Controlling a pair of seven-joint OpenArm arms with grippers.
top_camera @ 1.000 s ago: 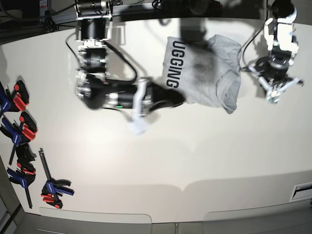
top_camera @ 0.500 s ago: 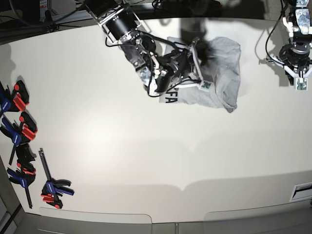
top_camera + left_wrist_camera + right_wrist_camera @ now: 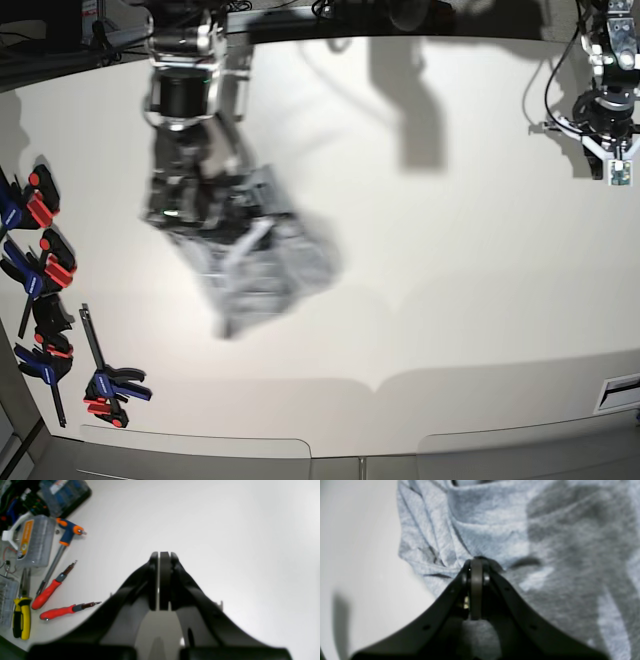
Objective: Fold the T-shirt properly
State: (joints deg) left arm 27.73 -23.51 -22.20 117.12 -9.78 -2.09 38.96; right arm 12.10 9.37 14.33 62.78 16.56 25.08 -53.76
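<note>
1. Grey heather cloth, the T-shirt (image 3: 255,255), hangs bunched and blurred under the right gripper (image 3: 476,565), toward the side of the table (image 3: 450,300) where the clamps (image 3: 45,270) lie.
2. Right gripper: the jaws are closed tight, and in the right wrist view a pinch of the T-shirt's fabric sits at their tips, with creases running away from that point. The garment is judged to be held by this single pinch.
3. Left gripper (image 3: 160,555): the jaws are pressed together with nothing between them. It sits well apart from the T-shirt, over bare table near the far corner, with the screwdrivers (image 3: 57,597) and plastic cases (image 3: 35,540) off to one side in its wrist view.
4. Fold status: the T-shirt is already folded. It shows as a compact bundle with no sleeve, hem or collar laid out; the lettering cannot be made out in the blur.
5. Work done, as judged: the garment is folded into a compact bundle, gripped and clear of the far part of the table.
6. Work left, as judged: set the folded T-shirt down at the side of the table, straighten it if needed, and release.
</note>
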